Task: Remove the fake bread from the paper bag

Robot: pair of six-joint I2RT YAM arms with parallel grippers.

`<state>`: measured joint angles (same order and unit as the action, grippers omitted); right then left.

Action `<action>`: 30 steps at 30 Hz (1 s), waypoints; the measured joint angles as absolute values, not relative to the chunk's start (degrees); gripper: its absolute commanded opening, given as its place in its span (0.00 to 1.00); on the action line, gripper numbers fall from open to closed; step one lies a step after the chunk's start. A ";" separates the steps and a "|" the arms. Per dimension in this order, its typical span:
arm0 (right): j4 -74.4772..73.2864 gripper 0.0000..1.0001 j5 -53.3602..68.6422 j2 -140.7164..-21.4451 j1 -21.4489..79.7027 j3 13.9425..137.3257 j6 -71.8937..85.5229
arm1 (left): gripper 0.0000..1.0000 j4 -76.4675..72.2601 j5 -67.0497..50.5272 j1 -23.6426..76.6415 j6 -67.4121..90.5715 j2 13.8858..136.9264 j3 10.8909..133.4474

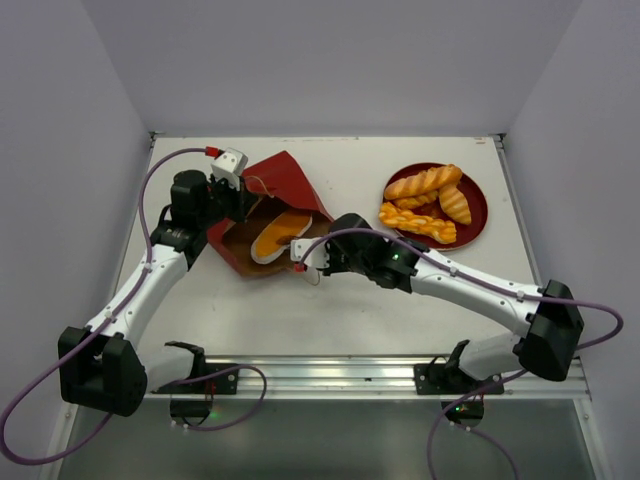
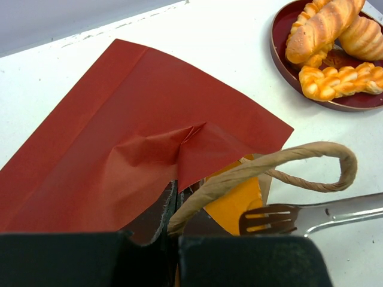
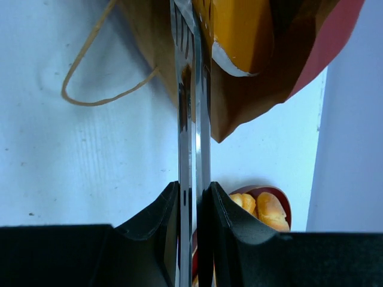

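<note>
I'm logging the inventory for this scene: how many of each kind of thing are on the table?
fake bread: 5 (4 on the plate, 1 in the bag)
paper bag: 1
red plate: 1
metal tongs: 1
Total: 8

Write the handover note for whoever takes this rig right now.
Left hand: shut on the rim of the paper bag.
Right hand: shut on metal tongs, tips at the bag's mouth.
The bag lies on its side, with one orange bread visible inside.
Done: several breads on the red plate.
Left: get that bread out; more may be hidden.
</note>
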<state>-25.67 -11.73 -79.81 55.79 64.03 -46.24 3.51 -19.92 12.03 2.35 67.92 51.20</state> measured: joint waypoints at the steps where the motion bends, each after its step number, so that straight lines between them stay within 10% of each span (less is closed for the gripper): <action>1: -26.20 0.00 -10.98 -79.29 55.79 63.66 -46.24 | 0.00 3.53 -19.92 12.03 2.35 67.92 51.20; 30: -48.25 0.00 9.56 -58.48 49.25 68.86 -43.79 | 0.00 3.53 -17.47 12.03 2.35 68.55 51.20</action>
<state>-48.25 9.56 -58.48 49.25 68.86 -43.79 3.53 -17.47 12.03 2.35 68.55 51.20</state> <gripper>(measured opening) 0.266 0.011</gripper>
